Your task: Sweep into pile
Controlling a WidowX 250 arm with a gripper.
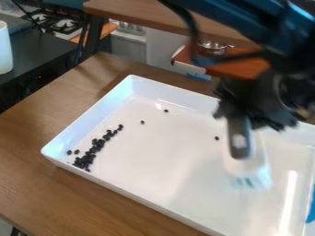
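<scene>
In my camera view, a white tray [178, 152] lies on a wooden worktop [37, 133]. Dark beans [92, 150] form an elongated cluster along the tray's left side; three lie apart, singly, farther in. My jaws [243, 115], at right over the tray, hold a grey-handled brush [245, 156], bristles downward; with the blur, I cannot tell whether these touch the tray floor. Behind stands a metal pot [212, 47].

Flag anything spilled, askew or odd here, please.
Nothing seriously odd. Three dark bits lie strayed from the elongated cluster near the left corner of the white tray; with the brush in the claw, that looks like unfinished sweeping.
</scene>
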